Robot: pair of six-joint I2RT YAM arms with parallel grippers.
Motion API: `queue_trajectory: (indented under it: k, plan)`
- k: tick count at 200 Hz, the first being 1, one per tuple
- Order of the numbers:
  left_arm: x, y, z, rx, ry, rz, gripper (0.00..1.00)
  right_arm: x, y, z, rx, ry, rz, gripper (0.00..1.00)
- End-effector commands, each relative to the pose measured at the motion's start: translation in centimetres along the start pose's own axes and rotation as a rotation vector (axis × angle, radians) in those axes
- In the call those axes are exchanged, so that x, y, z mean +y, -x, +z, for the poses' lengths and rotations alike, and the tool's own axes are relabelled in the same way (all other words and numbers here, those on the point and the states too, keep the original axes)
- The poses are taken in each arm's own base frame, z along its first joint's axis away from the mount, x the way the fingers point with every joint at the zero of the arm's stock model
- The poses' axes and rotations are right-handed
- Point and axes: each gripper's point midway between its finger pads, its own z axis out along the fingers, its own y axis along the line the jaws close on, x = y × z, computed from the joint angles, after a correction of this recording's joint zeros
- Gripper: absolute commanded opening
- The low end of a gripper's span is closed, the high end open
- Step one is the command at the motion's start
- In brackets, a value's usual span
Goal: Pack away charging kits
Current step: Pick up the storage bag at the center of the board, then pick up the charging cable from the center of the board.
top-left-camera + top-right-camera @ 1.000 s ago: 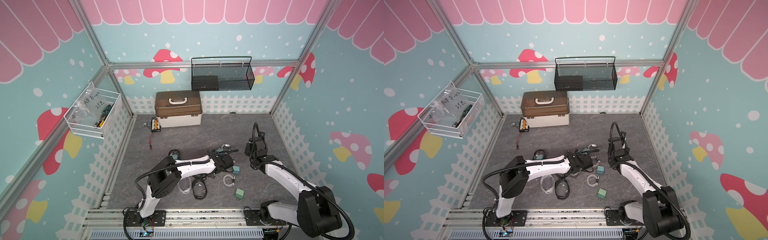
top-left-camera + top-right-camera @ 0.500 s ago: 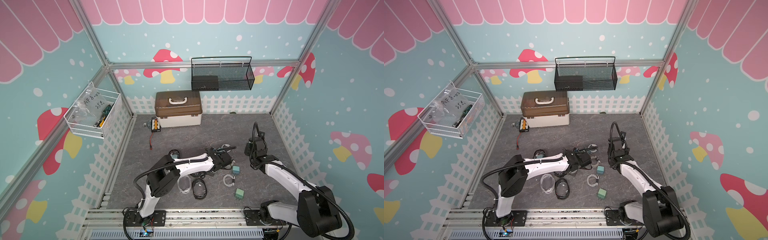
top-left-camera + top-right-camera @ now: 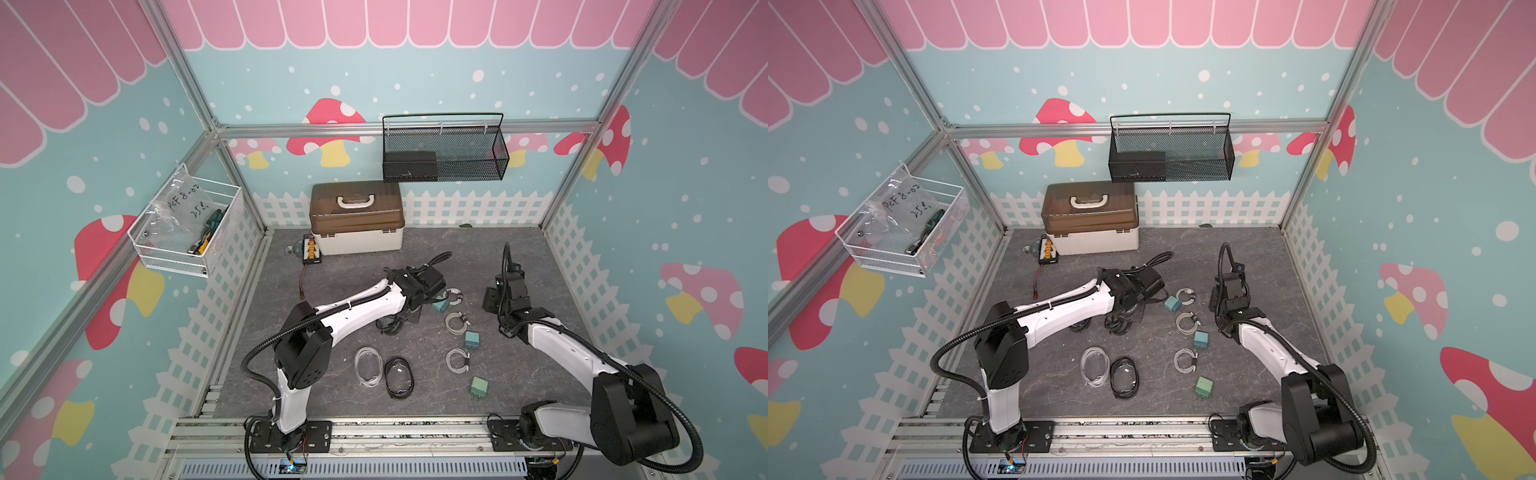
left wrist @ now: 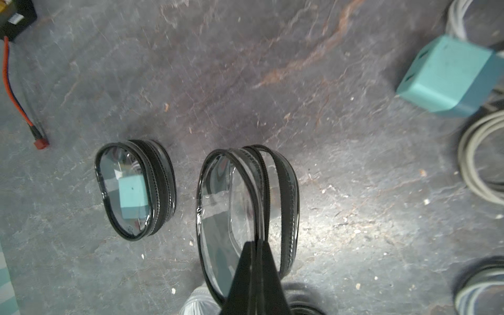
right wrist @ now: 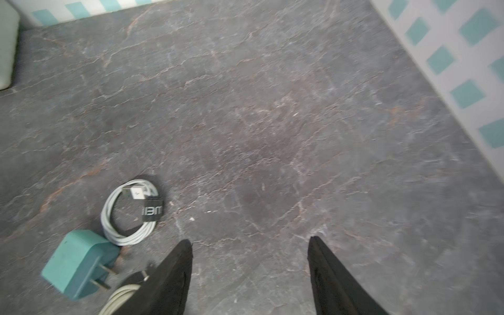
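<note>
In the left wrist view my left gripper [image 4: 256,245] is shut on the rim of an unzipped clear pouch [image 4: 218,196] with black edging. Beside it stands a zipped black-rimmed pouch [image 4: 131,188] with a teal adapter inside. In a top view, three loose teal adapters [image 3: 440,306] [image 3: 472,340] [image 3: 478,387] and three coiled white cables [image 3: 454,296] [image 3: 456,323] [image 3: 457,359] lie between the arms. A white-rimmed pouch [image 3: 368,366] and a black-rimmed one [image 3: 398,377] lie flat near the front. My right gripper [image 5: 249,241] is open over bare floor, beside a cable [image 5: 120,218] and an adapter [image 5: 76,259].
A white box with a brown lid [image 3: 356,218] stands at the back wall. A black board with yellow connectors [image 3: 311,253] and its red wire [image 3: 303,282] lie left of it. A black mesh basket [image 3: 444,151] and a white wire basket [image 3: 187,232] hang on the walls.
My left gripper has closed on the pouch rim, and its wrist has moved left and toward the back. The right gripper's jaws have narrowed a little; that arm stays in place.
</note>
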Motion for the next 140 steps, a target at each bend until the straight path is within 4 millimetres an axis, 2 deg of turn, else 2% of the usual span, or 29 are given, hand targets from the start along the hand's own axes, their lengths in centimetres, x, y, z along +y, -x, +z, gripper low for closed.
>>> queue_trajectory:
  k: [1,14,29,63,103,140]
  plan:
    - [1.2,1.7,0.2,-0.049,0.097,0.031,0.00,3.2,-0.7,1.7,0.101,0.129,-0.019,0.60]
    - [1.4,2.3,0.5,-0.061,0.110,0.030,0.00,4.5,-1.0,2.6,0.148,0.175,-0.032,0.58]
    - [0.9,2.0,1.3,-0.060,0.077,0.038,0.00,5.6,-1.2,3.1,0.173,0.213,-0.035,0.59]
    - [1.3,1.4,2.5,-0.077,0.084,0.053,0.00,7.0,-1.9,4.7,0.230,0.210,-0.054,0.58]
    - [1.7,1.3,2.6,-0.070,0.075,0.036,0.00,8.7,-2.8,5.7,0.273,0.164,-0.113,0.55]
    - [2.5,1.1,2.1,-0.078,0.082,0.024,0.00,8.0,-3.6,6.7,0.324,0.021,-0.161,0.48]
